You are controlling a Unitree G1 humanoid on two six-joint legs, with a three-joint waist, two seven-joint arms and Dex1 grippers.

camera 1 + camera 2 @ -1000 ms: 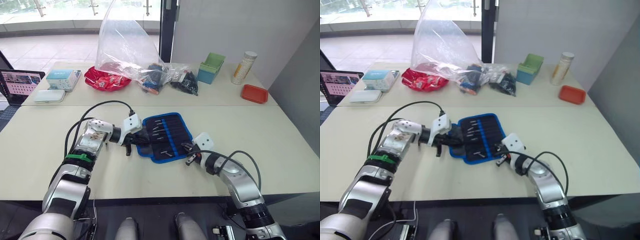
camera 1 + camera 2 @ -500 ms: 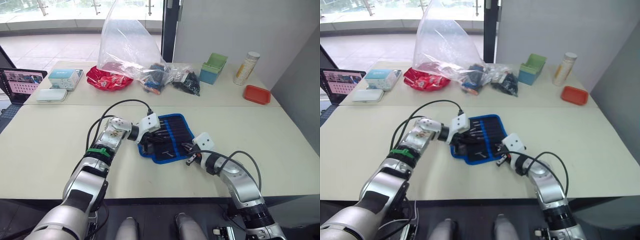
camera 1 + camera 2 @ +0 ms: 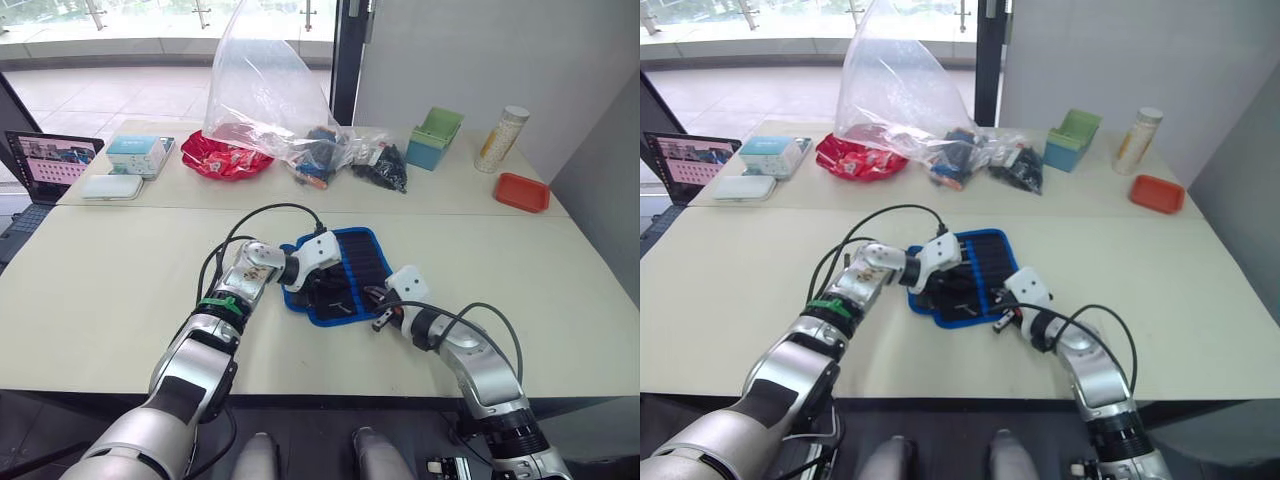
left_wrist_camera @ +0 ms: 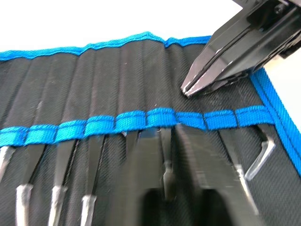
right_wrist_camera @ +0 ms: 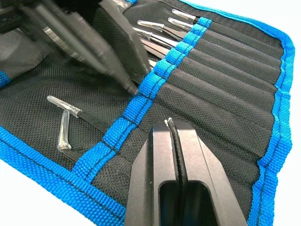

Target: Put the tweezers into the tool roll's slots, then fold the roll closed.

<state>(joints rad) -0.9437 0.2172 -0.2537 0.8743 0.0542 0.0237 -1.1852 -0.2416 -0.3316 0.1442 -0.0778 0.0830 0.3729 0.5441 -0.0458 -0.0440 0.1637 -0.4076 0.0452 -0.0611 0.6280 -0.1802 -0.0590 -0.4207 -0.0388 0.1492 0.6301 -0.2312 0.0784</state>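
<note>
The tool roll (image 3: pixel 352 268) lies open on the near table, black fabric with a bright blue border and a blue stitched band (image 4: pixel 131 123). Several slim tweezers (image 4: pixel 166 175) sit in its slots, their capped tips sticking out; one bent-tipped one (image 5: pixel 63 128) lies at the end. My left gripper (image 3: pixel 322 288) hovers low over the roll's middle, open, its fingers either side of one tweezer's tip. My right gripper (image 5: pixel 168 123) is shut with nothing in it, its tip on the slotted fabric near the roll's right edge.
On the far table are a big clear plastic bag (image 3: pixel 262 95), a red packet (image 3: pixel 222 160), a green box (image 3: pixel 438 136), a tall can (image 3: pixel 503 137), a red tray (image 3: pixel 522 191), and at the left a laptop (image 3: pixel 45 165) and white case (image 3: pixel 112 187).
My left gripper has moved right, from the roll's left edge to over its middle. The camera has shifted a little. The right gripper has stayed at the roll's right edge.
</note>
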